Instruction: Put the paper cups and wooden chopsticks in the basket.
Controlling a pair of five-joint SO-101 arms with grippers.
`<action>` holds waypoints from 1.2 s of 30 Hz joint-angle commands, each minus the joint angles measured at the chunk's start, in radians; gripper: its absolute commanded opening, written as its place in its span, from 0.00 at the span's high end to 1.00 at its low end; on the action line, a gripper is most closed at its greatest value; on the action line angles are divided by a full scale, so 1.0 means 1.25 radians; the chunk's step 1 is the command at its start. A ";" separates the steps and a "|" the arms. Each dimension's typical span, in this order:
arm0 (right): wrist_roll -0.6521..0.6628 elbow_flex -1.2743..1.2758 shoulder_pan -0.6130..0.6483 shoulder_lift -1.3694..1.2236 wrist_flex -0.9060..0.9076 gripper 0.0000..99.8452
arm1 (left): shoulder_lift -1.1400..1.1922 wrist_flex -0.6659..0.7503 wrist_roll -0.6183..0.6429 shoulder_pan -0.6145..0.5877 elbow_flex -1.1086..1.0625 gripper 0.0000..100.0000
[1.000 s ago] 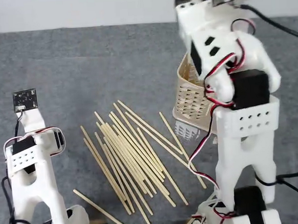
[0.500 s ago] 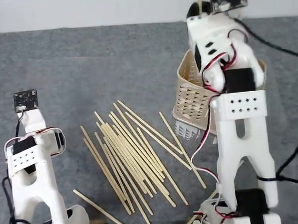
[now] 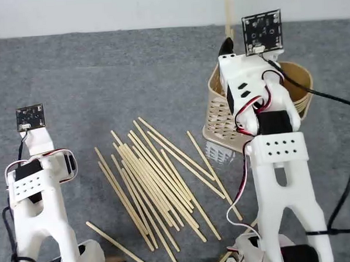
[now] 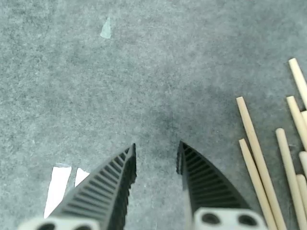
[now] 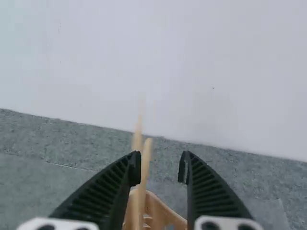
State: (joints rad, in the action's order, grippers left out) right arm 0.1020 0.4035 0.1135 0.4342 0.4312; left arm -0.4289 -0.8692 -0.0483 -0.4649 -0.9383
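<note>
We find no writing we can read: the right camera board [image 3: 262, 31] and the left camera board [image 3: 30, 117] carry small markings too fine to make out. The right claw [image 5: 160, 155] is parted by a moderate gap, directly above the basket [image 3: 221, 117]. Two upright chopsticks [image 5: 144, 160] rise between its fingers, hard against one of them and clear of the other, so they are not pinched. They stand up past the claw, in front of the pale wall [image 5: 216, 57]. Just behind that claw's arm, inside the basket, sits the brown rim of a paper cup [image 3: 300, 80]; the arm and its cable cover the rest of it. The left claw [image 4: 157, 146] is parted about as far with nothing between its fingers, and it hangs low over the bare grey carpet [image 3: 101, 70]. Off to its right, between the two arms, lies the loose pile of chopsticks [image 3: 154, 179] — the nearest ends just beyond one finger. A single chopstick [image 3: 119, 245] lies apart, nearer the arm bases. Ahead of the left claw is a small pale scrap [image 4: 106, 28], and close beside one finger lie white slivers [image 4: 60, 179].
</note>
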 commanded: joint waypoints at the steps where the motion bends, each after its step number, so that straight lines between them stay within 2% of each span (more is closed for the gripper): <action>1: -0.002 -0.026 -0.004 0.066 0.018 0.87 | -0.012 0.011 0.009 0.006 0.013 0.86; 5: -0.005 -0.085 0.026 0.127 0.176 0.88 | -0.014 -0.036 0.010 0.006 0.057 0.86; 8: -0.006 -0.125 0.071 0.177 0.355 0.88 | -0.009 -0.147 0.010 0.017 0.147 0.86; 13: -0.007 -0.104 0.158 0.249 0.579 0.88 | -0.006 -0.304 0.005 0.102 0.285 0.86; 19: -0.007 0.036 0.206 0.330 0.663 0.88 | -0.006 -0.425 0.011 0.234 0.360 0.85; 22: -0.009 0.131 0.203 0.381 0.661 0.88 | -0.006 -0.453 0.063 0.281 0.359 0.85; 27: -0.009 0.255 0.202 0.473 0.661 0.88 | -0.005 -0.401 0.088 0.290 0.279 0.86; 33: -0.009 0.362 0.202 0.601 0.661 0.88 | -0.005 -0.179 0.095 0.288 0.072 0.86; 36: -0.009 0.396 0.202 0.646 0.661 0.88 | -0.005 -0.123 0.108 0.288 0.018 0.86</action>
State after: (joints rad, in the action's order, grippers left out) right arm 0.1020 0.8869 0.3590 1.1845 1.2520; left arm -0.4289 -1.1009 0.0591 -0.1120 -0.8815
